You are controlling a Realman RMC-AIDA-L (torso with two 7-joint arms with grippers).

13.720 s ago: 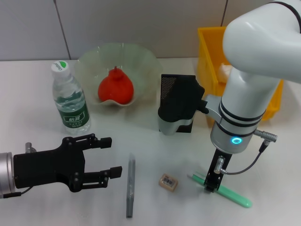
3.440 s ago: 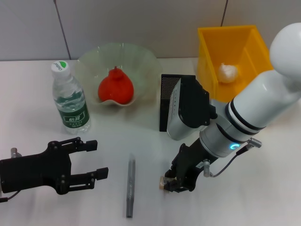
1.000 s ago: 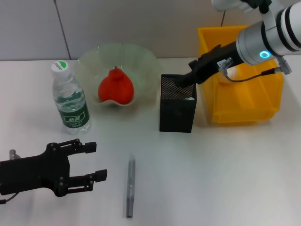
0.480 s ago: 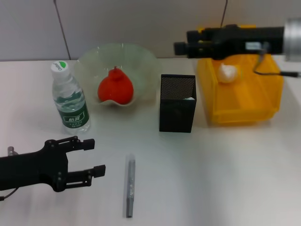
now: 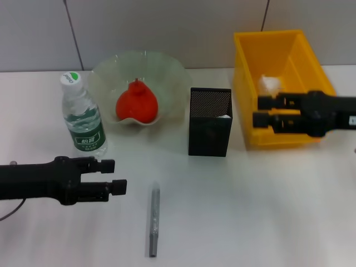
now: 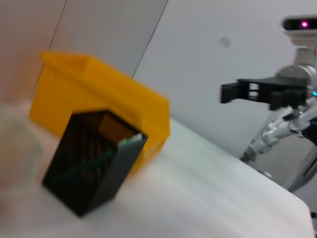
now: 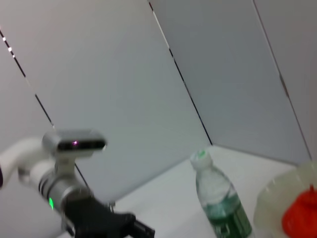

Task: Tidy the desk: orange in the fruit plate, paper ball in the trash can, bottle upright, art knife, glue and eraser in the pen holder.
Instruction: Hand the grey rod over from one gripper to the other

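The orange (image 5: 136,104), red-orange and glossy with a small pointed top, is seen inside the fruit plate (image 5: 167,72), a pale green translucent bowl with a wavy rim. The bottle (image 5: 82,117), clear with a green label and a white-green cap, is standing upright beside the plate. The paper ball (image 5: 268,84), white and crumpled, is lying in the yellow trash can (image 5: 289,55). The black mesh pen holder (image 5: 209,122) is placed between the plate and the can, with a white and a green item visible inside. A grey art knife (image 5: 154,221) is lying on the white desk (image 5: 250,211). The left gripper (image 5: 115,177) is held low near the knife, its fingers spread and empty. The right gripper (image 5: 259,111) is held in front of the trash can, its fingers also apart with nothing between them.
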